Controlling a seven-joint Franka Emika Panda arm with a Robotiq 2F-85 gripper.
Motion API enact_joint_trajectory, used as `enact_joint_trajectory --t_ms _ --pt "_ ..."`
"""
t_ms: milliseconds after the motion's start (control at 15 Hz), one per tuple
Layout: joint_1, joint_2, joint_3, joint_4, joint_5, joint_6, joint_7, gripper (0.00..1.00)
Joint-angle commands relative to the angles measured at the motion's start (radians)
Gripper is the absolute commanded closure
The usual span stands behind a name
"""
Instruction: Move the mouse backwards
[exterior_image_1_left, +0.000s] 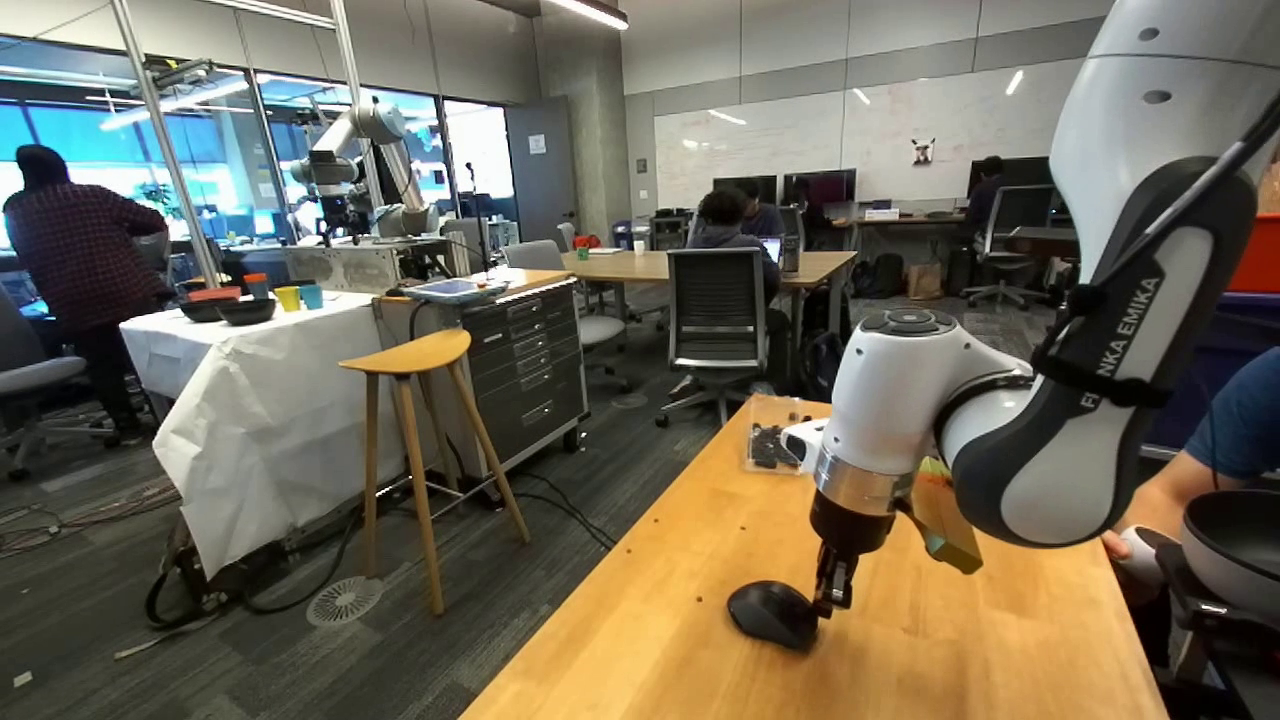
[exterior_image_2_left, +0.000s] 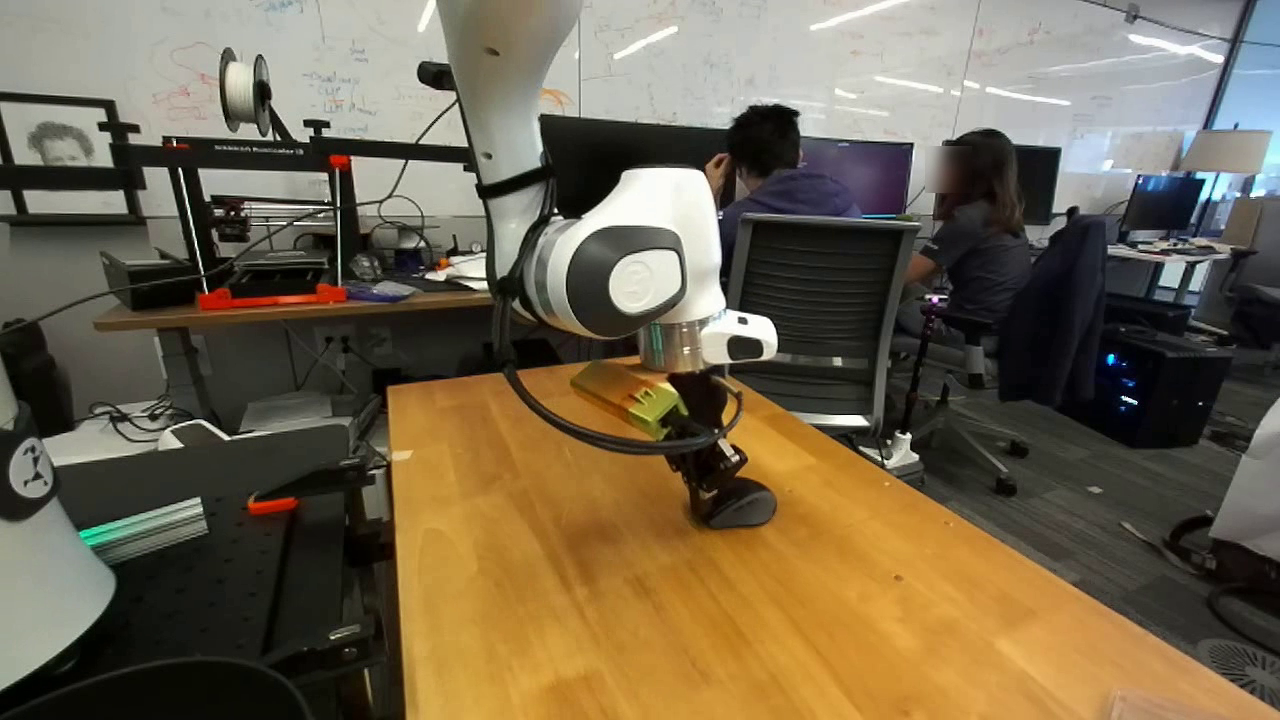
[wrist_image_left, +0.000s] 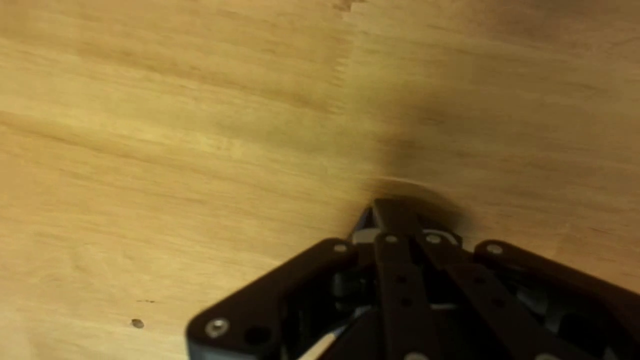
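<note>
likely push step | with slim black fingers (wrist_image_left: 396, 220) pressed together at 3 o'clock of domed black plastic mouse (exterior_image_1_left: 772, 614) in an exterior view | next: perhaps slide toward 9

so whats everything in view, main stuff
wooden table: 1, tan, foreground
mouse: 1, black, on the table
tray: 1, transparent, on the table
pieces: many, dark, in the tray
stool: 1, light wood, left in an exterior view
3D printer: 1, black and red, left in an exterior view
people: several, mostly dark clothes, around the room
robot's own arm: 1, mostly white, above the table
hand: 1, black, beside the mouse
bar: 1, yellow-green, near the hand, perhaps mounted
</note>
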Motion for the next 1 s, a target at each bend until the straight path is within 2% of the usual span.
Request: enact_joint_trajectory --t_ms 0,200,533,667,933 --pt "0.032 0.055 -0.027 0.042 0.011 0.069 -0.055 0.99" --pt "0.002 0.074 -0.006 0.059 0.022 0.087 -0.094 0.99" --pt "-0.048 -0.010 0.066 0.004 0.057 0.038 -0.108 0.98" --pt "-0.043 -0.040 0.064 -0.008 0.069 0.021 -0.101 0.97" --pt "-0.011 -0.133 0.000 -0.052 0.084 -0.063 -0.060 0.98"
